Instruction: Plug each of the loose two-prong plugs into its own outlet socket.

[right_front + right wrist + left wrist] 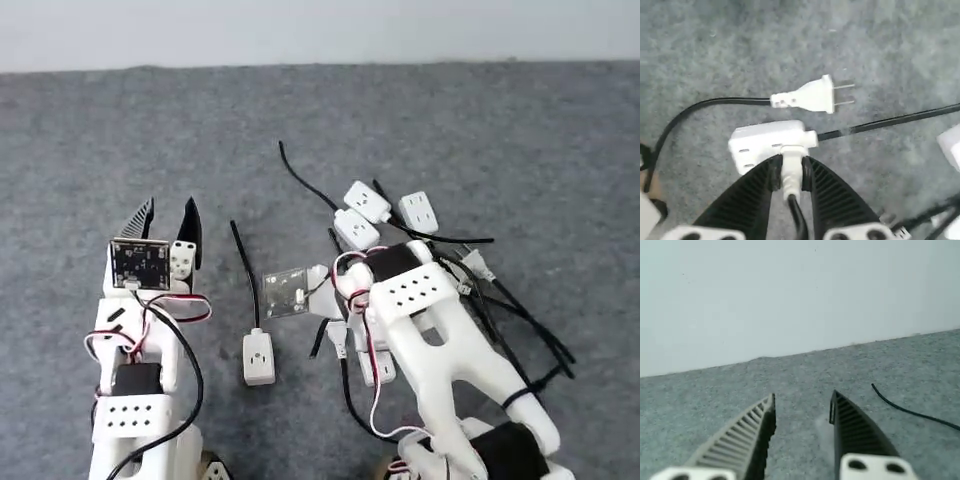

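Left claw released, hanging over the grey tabletop, nothing in it. Right of it a single socket lies free on its black cord. Right claw clenched on a white plug, nose butted against a socket block, prongs hidden. Loose plug lies just beyond, prongs bare. More sockets cluster back right.

Grey carpeted table; white outlet sockets, loose plug, black cords lie on it
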Controlling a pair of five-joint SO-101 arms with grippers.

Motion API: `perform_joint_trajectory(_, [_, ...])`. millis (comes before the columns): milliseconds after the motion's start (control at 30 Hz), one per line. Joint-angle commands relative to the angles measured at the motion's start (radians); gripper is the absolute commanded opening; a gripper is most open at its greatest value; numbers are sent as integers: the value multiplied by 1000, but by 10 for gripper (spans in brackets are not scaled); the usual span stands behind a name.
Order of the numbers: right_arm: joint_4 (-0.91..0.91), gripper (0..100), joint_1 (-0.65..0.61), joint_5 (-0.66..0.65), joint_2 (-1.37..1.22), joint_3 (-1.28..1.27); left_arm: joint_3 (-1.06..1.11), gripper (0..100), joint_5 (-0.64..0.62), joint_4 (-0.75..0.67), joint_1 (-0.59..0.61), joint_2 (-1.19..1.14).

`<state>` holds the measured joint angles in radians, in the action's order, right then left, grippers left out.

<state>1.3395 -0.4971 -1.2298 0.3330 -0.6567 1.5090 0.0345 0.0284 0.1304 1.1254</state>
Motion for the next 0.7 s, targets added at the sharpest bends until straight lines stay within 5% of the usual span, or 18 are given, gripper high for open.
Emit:
perform_joint_trajectory(0, [87,8,-56,-18,39,20,-15,170,11,-31,-6,6])
perform_joint_trajectory(667, [-101,8,-39,-26,262,-227,-13,170,11,-29,-6,6])
